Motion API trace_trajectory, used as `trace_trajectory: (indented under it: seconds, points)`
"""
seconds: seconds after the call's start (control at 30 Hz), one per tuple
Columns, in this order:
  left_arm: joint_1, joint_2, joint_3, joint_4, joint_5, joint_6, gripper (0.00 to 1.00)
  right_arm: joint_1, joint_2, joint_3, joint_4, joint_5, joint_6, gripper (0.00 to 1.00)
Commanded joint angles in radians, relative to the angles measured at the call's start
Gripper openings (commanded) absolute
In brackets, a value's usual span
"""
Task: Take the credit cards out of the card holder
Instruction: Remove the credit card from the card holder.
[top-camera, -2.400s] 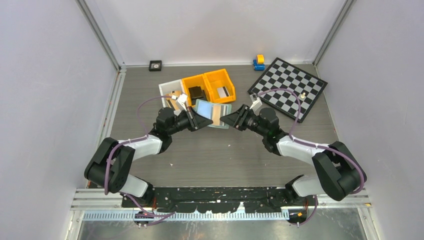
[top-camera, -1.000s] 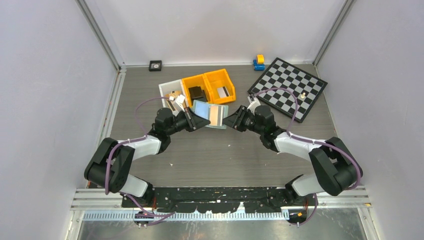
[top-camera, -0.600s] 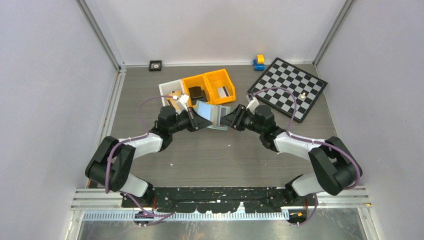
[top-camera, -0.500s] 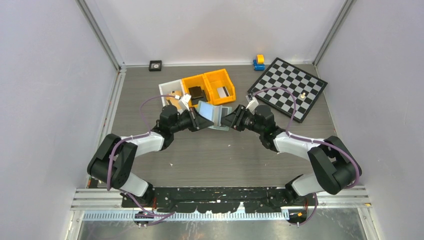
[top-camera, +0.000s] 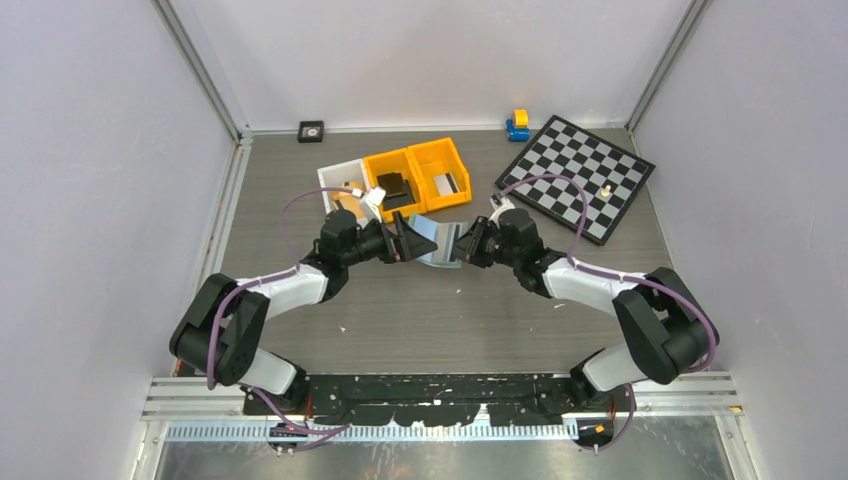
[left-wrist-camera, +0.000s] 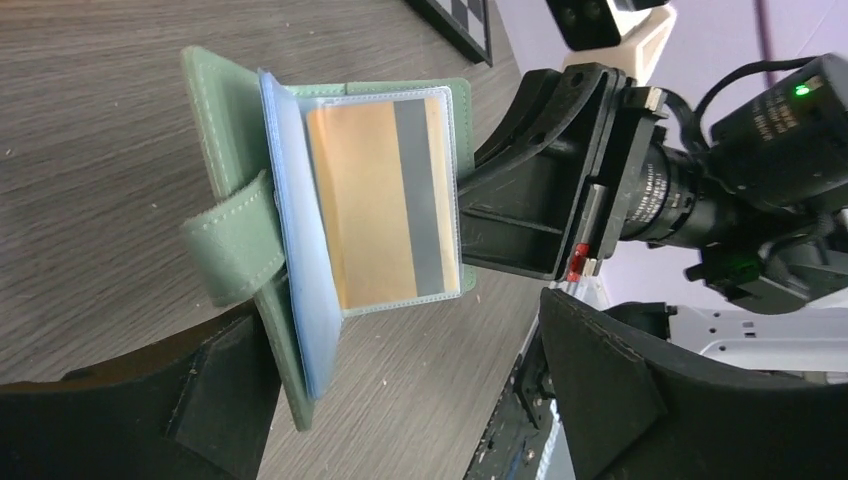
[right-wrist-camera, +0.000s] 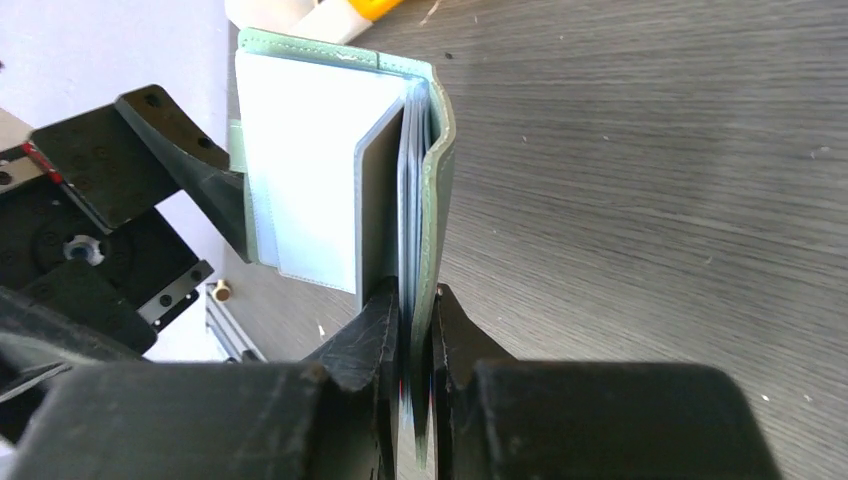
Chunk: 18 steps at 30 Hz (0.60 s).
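The pale sage-green card holder (left-wrist-camera: 215, 130) is held open in the air above the wood table, between the two grippers (top-camera: 432, 247). One clear blue sleeve shows a tan credit card (left-wrist-camera: 365, 205) with a grey stripe. My left gripper (left-wrist-camera: 410, 400) is open, its fingers spread wide either side of the holder's near end; the left finger (left-wrist-camera: 225, 400) lies against the green cover. From the opposite side my right gripper (right-wrist-camera: 418, 325) is shut on the holder's cover and a few sleeves (right-wrist-camera: 310, 170).
Behind the holder stand two orange bins (top-camera: 420, 160) and a white bin (top-camera: 335, 178), one orange bin holding a card (top-camera: 448, 183). A checkerboard (top-camera: 580, 175) lies at the back right, with a blue-and-yellow toy (top-camera: 518, 125) near it.
My left gripper has opened and let go of the card holder. My right gripper moved in and shut on the holder's far side. The holder now is more folded.
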Motion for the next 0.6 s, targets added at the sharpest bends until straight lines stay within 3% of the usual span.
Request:
trace_trajectory:
  seconds: [0.0,0.13,0.23,0.43,0.57]
  points:
    - [-0.042,0.0,0.068,-0.095,-0.038,0.087,0.94,0.062,-0.024,0.105,-0.092,0.094,-0.099,0.0]
    - [-0.065,0.072,0.125,-0.175,-0.039,0.109,0.93,0.19,-0.002,0.231,-0.357,0.404,-0.215,0.01]
    - [-0.067,0.101,0.138,-0.171,-0.031,0.097,0.88,0.242,0.037,0.296,-0.481,0.544,-0.24,0.01]
    - [-0.068,0.11,0.146,-0.186,-0.03,0.104,0.94,0.25,0.081,0.327,-0.49,0.511,-0.242,0.01]
    - [-0.067,0.119,0.17,-0.284,-0.088,0.124,0.86,0.253,0.071,0.32,-0.482,0.504,-0.242,0.0]
